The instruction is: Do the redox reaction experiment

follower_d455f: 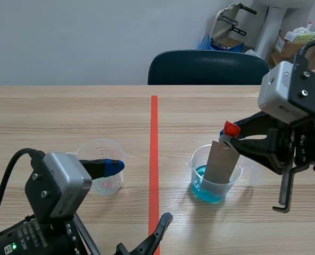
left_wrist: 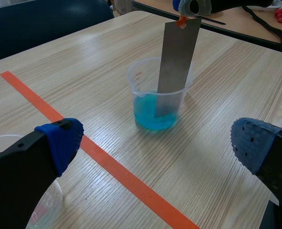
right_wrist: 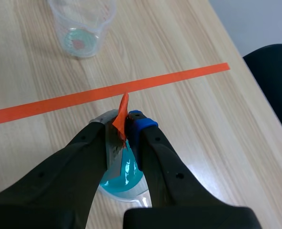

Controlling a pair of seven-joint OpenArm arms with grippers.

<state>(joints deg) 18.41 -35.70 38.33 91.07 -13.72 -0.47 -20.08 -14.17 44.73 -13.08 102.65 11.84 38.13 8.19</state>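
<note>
A clear beaker [follower_d455f: 213, 178] [left_wrist: 158, 95] with blue liquid stands right of the red tape line. A grey metal strip [follower_d455f: 221, 162] [left_wrist: 175, 62] with an orange-red tag [right_wrist: 121, 117] at its top leans in it, lower end in the liquid. My right gripper [follower_d455f: 229, 135] [right_wrist: 123, 129] is shut on the strip's top end, above the beaker [right_wrist: 124, 183]. A second clear beaker [follower_d455f: 101, 164] [right_wrist: 81, 26] stands left of the line, nearly empty. My left gripper [follower_d455f: 141, 207] [left_wrist: 155, 143] is open low near the table's front; one finger reaches over that second beaker [left_wrist: 41, 210].
A red tape line [follower_d455f: 154, 159] runs down the table's middle. A dark chair [follower_d455f: 208, 66] stands at the far edge. Boxes and clutter lie behind it at the right.
</note>
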